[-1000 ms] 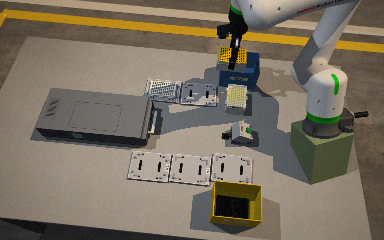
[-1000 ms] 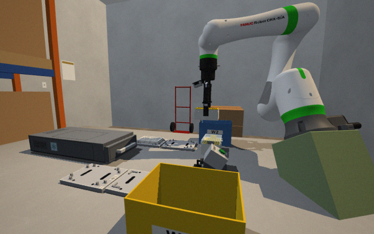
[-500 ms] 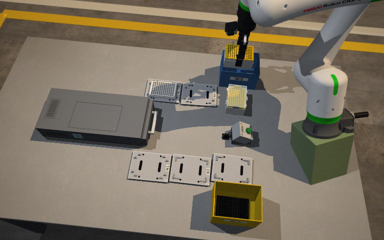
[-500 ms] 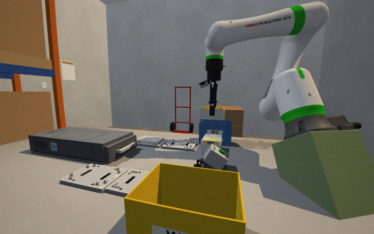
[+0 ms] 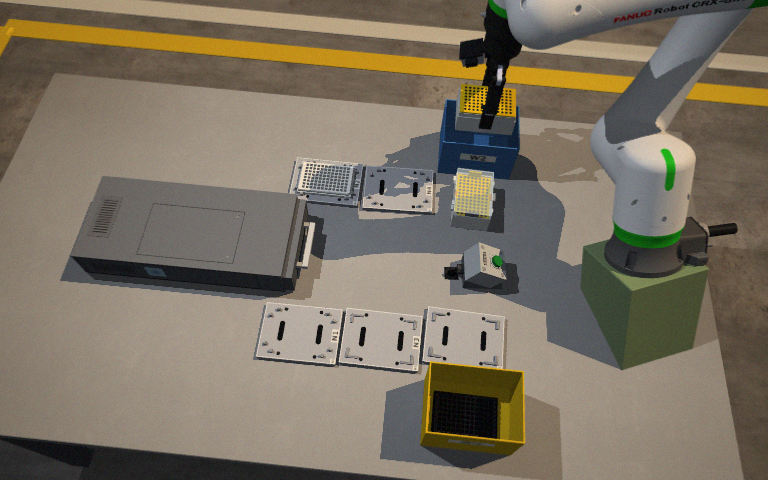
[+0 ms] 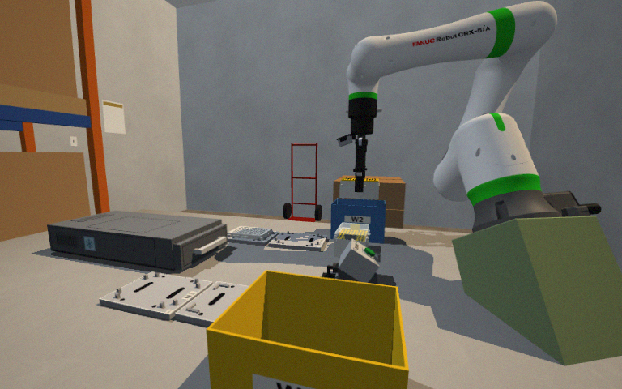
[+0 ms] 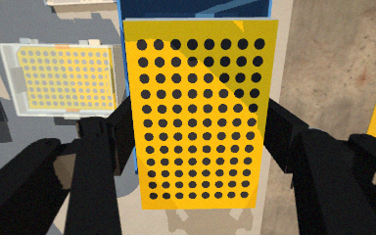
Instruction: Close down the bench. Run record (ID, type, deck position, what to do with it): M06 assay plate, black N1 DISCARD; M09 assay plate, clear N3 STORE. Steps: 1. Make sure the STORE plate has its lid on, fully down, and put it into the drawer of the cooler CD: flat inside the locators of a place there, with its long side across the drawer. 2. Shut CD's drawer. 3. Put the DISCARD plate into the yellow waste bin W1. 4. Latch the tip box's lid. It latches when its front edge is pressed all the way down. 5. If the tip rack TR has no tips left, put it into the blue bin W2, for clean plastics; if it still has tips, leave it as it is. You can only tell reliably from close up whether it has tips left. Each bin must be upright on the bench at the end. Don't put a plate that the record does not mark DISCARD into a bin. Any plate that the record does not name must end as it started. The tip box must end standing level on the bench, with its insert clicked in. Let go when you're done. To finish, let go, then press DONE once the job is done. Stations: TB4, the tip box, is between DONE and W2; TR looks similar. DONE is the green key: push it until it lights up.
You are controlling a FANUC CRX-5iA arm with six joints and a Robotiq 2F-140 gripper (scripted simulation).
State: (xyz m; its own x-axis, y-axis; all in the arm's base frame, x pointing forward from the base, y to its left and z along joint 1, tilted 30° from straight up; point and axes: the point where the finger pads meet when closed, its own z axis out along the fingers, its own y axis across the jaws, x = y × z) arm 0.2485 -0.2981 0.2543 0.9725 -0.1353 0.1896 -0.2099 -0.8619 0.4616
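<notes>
My gripper (image 5: 487, 107) is shut on the tip rack TR (image 5: 487, 101), a grey block with a yellow top whose holes look dark and empty in the wrist view (image 7: 200, 113). I hold it level above the blue bin W2 (image 5: 478, 147), which also shows in the side view (image 6: 358, 219). The tip box TB4 (image 5: 472, 196) with its yellow insert stands between W2 and the DONE box, and shows in the wrist view (image 7: 63, 80). The DONE key (image 5: 497, 260) is green. The cooler CD (image 5: 192, 234) has its drawer pushed in. The black plate (image 5: 464, 413) lies in the yellow bin W1.
A clear gridded plate (image 5: 325, 178) sits on a deck nest behind the cooler, beside an empty nest (image 5: 398, 189). Three empty nests, N1 (image 5: 299, 333) among them, lie at the front. The arm's green pedestal (image 5: 644, 303) stands at the right.
</notes>
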